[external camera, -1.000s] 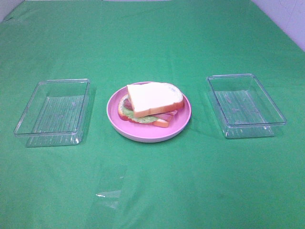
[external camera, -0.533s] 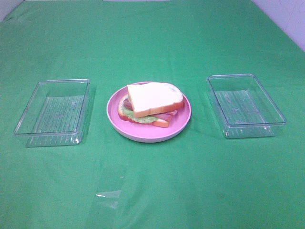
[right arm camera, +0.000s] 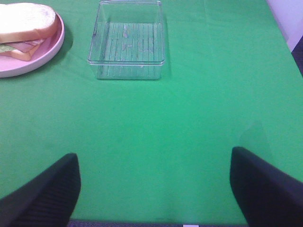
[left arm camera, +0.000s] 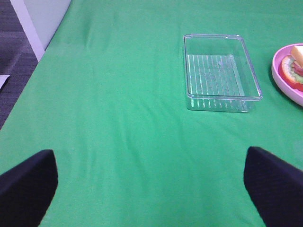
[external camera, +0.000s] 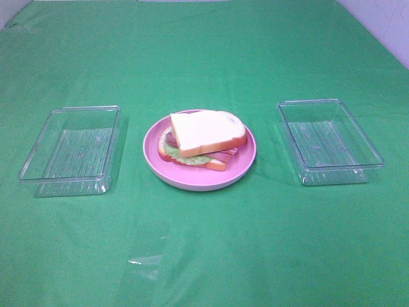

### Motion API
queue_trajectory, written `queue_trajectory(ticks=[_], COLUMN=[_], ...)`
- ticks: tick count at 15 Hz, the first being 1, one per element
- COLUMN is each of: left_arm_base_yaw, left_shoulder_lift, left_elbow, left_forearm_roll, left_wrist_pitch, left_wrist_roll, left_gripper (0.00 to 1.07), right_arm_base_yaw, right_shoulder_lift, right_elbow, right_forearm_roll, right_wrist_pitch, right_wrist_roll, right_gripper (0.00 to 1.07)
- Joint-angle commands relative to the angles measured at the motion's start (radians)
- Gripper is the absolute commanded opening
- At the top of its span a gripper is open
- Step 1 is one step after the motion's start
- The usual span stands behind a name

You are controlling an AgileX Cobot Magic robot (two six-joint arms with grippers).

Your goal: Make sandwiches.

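Note:
A stacked toy sandwich (external camera: 203, 139) rests on the round pink plate (external camera: 246, 160) in the middle of the green cloth, white bread on top, lettuce and bacon showing at its front edge. The left wrist view catches a sliver of the sandwich (left arm camera: 294, 67), and the right wrist view shows the sandwich (right arm camera: 26, 26) at its corner. Neither arm appears in the high view. My left gripper (left arm camera: 151, 184) stands open over bare cloth, well short of the left tray. My right gripper (right arm camera: 154, 189) is open too, empty, short of the right tray.
A clear plastic tray (external camera: 71, 148) lies left of the plate and another clear tray (external camera: 329, 141) lies right of it; both hold nothing. The left tray (left arm camera: 220, 71) and right tray (right arm camera: 127, 38) show in the wrist views. The table's left edge (left arm camera: 35, 56) drops to dark floor.

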Motion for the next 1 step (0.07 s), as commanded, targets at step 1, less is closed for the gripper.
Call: queue_trajectory(ticks=[1], left_arm_base_yaw=[0.002], left_shoulder_lift=[-0.002], left_elbow=[0.002], left_forearm_roll=[-0.002], left_wrist_pitch=[-0.005], left_wrist_roll=[0.0], left_gripper=[1.01], right_arm_base_yaw=[-0.006], right_shoulder_lift=[-0.028], right_elbow=[0.002], right_forearm_roll=[-0.005], right_wrist_pitch=[-0.003], right_wrist_roll=[-0.01], right_gripper=[0.85])
